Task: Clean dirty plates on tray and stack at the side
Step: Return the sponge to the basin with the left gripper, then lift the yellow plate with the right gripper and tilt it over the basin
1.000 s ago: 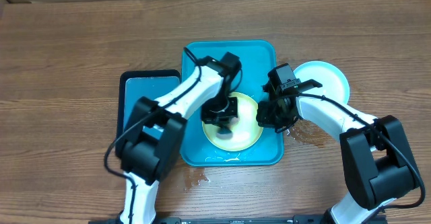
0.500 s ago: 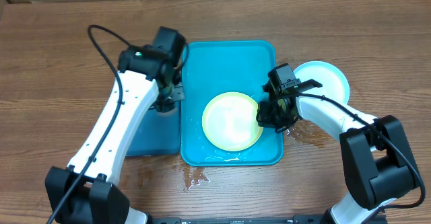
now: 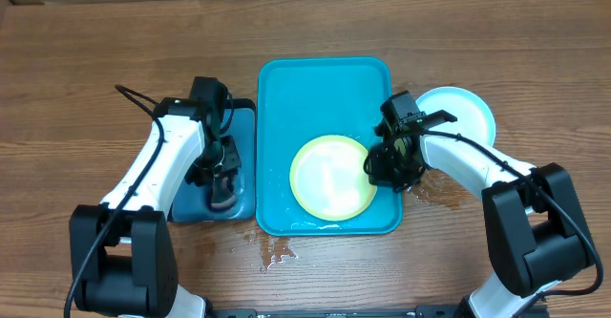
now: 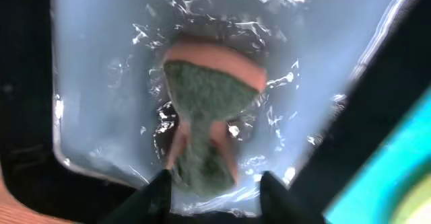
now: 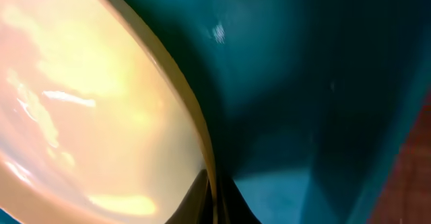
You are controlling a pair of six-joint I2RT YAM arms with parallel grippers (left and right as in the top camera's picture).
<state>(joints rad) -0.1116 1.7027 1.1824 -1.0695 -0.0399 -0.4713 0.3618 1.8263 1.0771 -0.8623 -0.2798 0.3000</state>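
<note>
The smaller black-rimmed blue tray (image 3: 242, 146) holds shallow water and serves as the sponge's rest. In it lies the green-faced orange scouring sponge (image 4: 209, 96). The left gripper (image 3: 221, 180) hangs over it with its jaws apart on either side of the sponge's near end. There is a sliver of gap on one side, so the sponge looks let go rather than pinched.

In the large teal-blue plastic tray (image 3: 315, 89), the round yellow-green rimmed plate (image 3: 329, 177) lies in the near half, its white centre free of smears. The right gripper (image 3: 382, 165) is clamped thin on the plate's right rim (probably to steady or lift it). The light blue rimmed plate (image 3: 463, 113) sits on the table just outside, marking the stack spot.

A second ago the left gripper was scrubbing on the yellow-green rimmed plate. It has since swung over to the small tray, while the right grip has not moved.
</note>
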